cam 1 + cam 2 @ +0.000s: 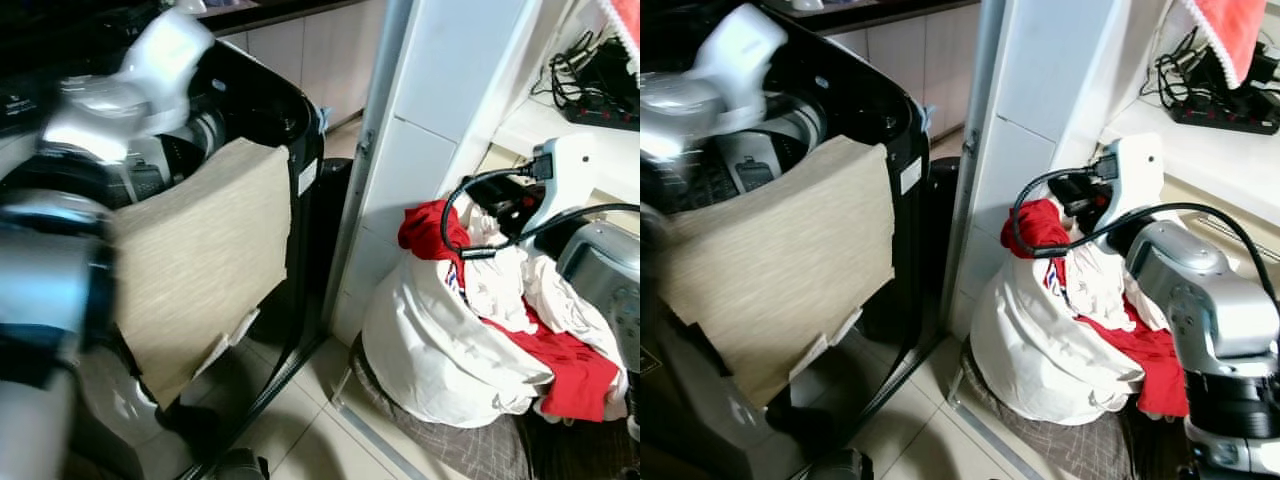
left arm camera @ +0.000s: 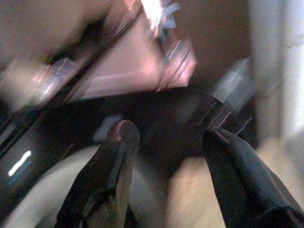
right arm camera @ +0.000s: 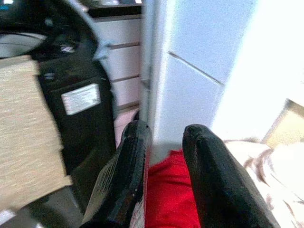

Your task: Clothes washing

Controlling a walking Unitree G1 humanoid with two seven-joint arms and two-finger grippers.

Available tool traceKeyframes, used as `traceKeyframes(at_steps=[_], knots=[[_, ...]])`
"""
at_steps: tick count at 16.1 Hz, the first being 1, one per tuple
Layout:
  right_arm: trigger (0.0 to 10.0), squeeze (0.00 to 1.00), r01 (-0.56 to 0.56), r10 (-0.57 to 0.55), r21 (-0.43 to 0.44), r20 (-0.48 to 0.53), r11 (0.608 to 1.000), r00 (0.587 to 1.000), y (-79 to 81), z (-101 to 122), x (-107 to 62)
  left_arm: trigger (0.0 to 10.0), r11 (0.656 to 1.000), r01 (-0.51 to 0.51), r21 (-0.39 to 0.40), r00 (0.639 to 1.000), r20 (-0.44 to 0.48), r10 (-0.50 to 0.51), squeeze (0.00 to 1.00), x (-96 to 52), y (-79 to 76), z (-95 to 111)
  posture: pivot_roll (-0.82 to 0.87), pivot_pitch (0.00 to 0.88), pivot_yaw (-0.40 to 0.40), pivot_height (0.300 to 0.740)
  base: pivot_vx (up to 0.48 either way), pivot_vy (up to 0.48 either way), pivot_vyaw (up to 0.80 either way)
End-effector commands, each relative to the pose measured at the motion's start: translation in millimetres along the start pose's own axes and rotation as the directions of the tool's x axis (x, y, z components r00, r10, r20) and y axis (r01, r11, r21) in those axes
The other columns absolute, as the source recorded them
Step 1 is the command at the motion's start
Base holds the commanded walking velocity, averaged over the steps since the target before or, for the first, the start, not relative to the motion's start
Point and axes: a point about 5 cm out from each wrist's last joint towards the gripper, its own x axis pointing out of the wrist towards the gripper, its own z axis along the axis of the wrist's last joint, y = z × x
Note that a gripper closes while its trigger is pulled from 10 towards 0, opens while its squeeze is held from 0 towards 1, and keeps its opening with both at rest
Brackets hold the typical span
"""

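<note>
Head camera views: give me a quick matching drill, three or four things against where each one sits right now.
Things:
1. beige woven cloth
2. heap of white and red clothes
3. black power strip with plugged cables
4. right gripper

Places:
A. on the white shelf at upper right
B. draped over the front rim of the black top-loading washing machine
C. just above the red garment on the heap
D. on the dark cushioned seat beside the white wall panel

Pairs: 1-B, 2-D, 3-A, 4-C

Left tool (image 2: 166,137) agape, right tool (image 3: 166,137) parted.
</note>
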Motion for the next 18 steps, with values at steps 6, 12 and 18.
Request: traceKeyframes(at_steps=[6, 12, 18], knots=[[10.0, 1.0, 0.149, -0.15, -0.022, -0.101, 0.989, 0.984, -35.2, -37, 12.2, 10.0, 0.909, 0.403, -0.106, 0.879, 0.321, -0.352, 0.0, -16.8, -104.5, -2, -0.07, 0.033, -0.007, 0.74, 0.0, 0.0, 0.0], [10.0, 1.0, 0.349, -0.341, 0.036, -0.147, 0.936, 0.929, -71.0, -68, 25.3, 10.0, 0.944, 0.281, -0.173, 0.94, 0.247, -0.235, 0.0, -45.5, -137.2, -32, -0.05, 0.084, 0.002, 0.74, 0.0, 0.0, 0.0], [10.0, 1.0, 0.296, -0.264, 0.088, -0.266, 0.951, 0.927, -70.3, -99, 37.8, 10.0, 0.9, 0.429, -0.079, 0.88, 0.263, -0.396, 0.0, -77.8, -150.5, -18, 0.04, 0.201, 0.017, 0.74, 0.0, 0.0, 0.0]])
